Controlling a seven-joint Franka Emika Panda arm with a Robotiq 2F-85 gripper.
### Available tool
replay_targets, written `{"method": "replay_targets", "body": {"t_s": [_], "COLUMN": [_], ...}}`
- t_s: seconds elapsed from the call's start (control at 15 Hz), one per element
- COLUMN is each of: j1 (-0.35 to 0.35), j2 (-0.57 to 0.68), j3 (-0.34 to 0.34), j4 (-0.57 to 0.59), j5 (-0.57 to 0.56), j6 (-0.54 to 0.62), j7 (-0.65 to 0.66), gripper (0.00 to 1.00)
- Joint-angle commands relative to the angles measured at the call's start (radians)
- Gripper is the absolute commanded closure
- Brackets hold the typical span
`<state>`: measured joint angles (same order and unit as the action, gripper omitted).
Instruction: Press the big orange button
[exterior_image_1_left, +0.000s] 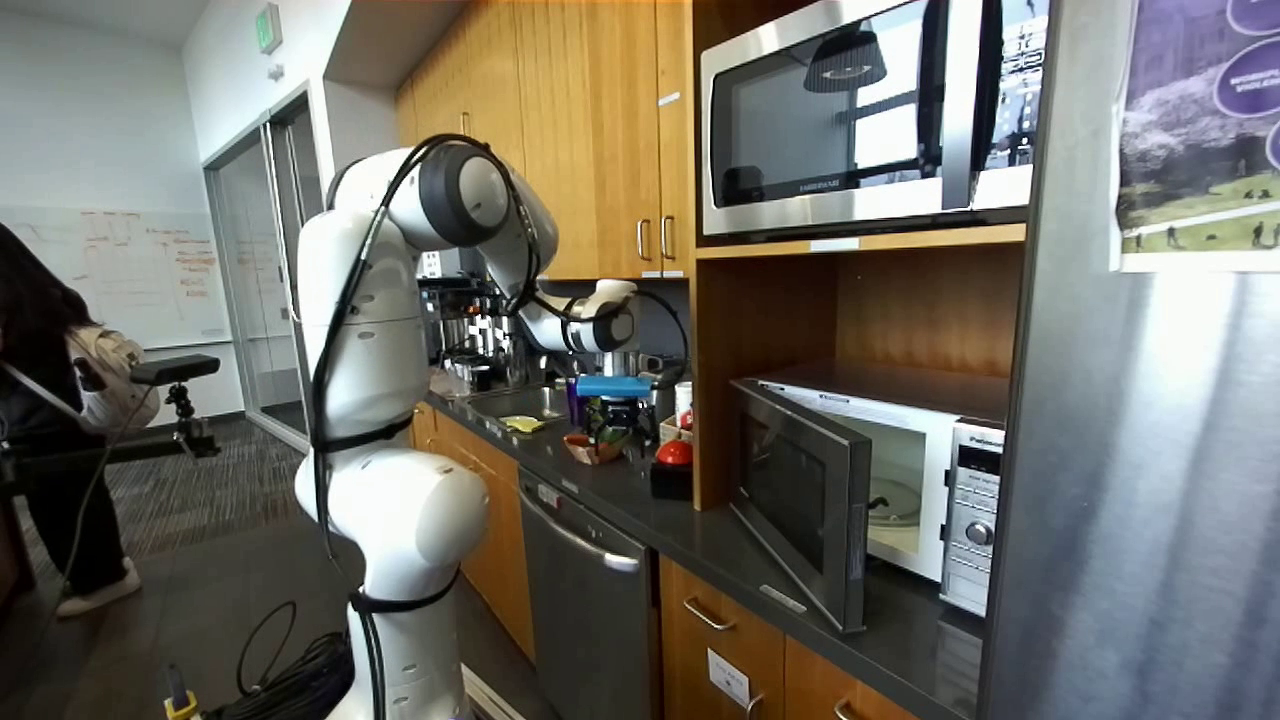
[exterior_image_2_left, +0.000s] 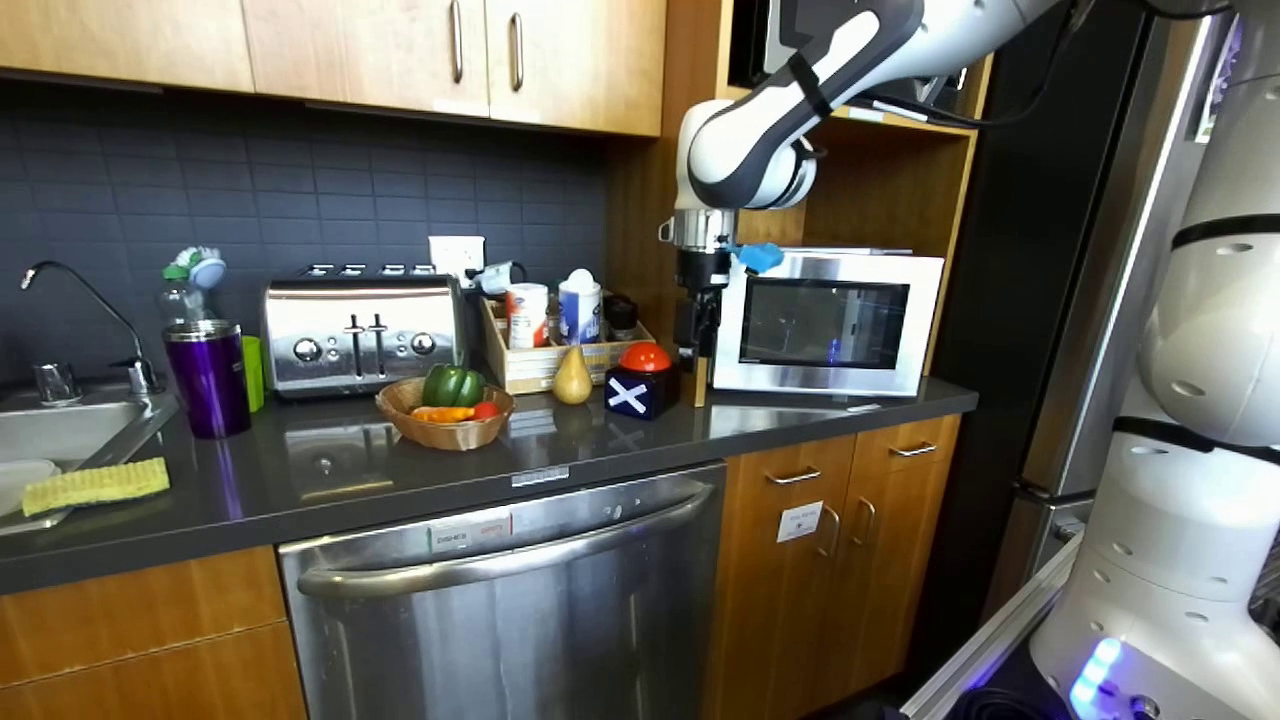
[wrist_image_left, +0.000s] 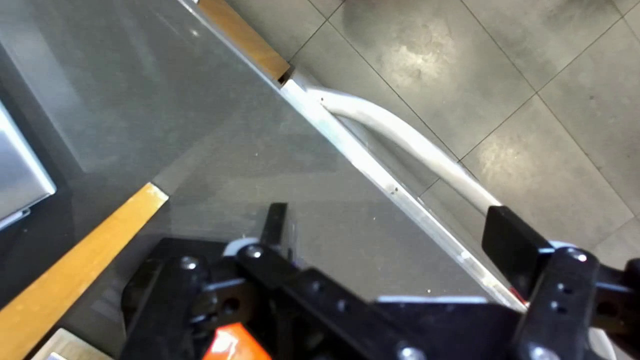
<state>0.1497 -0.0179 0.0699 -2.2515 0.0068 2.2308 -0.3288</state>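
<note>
Table (exterior_image_2_left: 420, 480): glossy, dark, carrying orange button (exterior_image_2_left: 645, 357)
Backsplash (exterior_image_2_left: 90, 200): dark tile
Floor (wrist_image_left: 450, 75): gray tile
Pincer (wrist_image_left: 389, 226): spread wide, gripping nothing

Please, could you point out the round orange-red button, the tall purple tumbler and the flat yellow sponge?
Round orange-red button (exterior_image_2_left: 645, 357): in an exterior view, on its dome.
Tall purple tumbler (exterior_image_2_left: 208, 385): in an exterior view, on its side wall.
Flat yellow sponge (exterior_image_2_left: 96, 487): in an exterior view, on its middle.
</note>
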Motion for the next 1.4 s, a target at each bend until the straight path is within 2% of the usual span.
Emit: {"method": "replay_targets", "body": {"t_s": [0.0, 0.6, 1.33], "j1": [-0.028, -0.048, -0.025], "j2": [0.104, 0.287, 0.331], "j3": [0.007, 0.037, 0.058], "j4": [0.133, 0.372, 0.428], "j5": [0.028, 0.05, -0.064], "j6": [-0.023, -0.073, -0.052], "j7": [-0.04, -0.012, 0.019], "gripper": [0.0, 0.0, 0.0]}}
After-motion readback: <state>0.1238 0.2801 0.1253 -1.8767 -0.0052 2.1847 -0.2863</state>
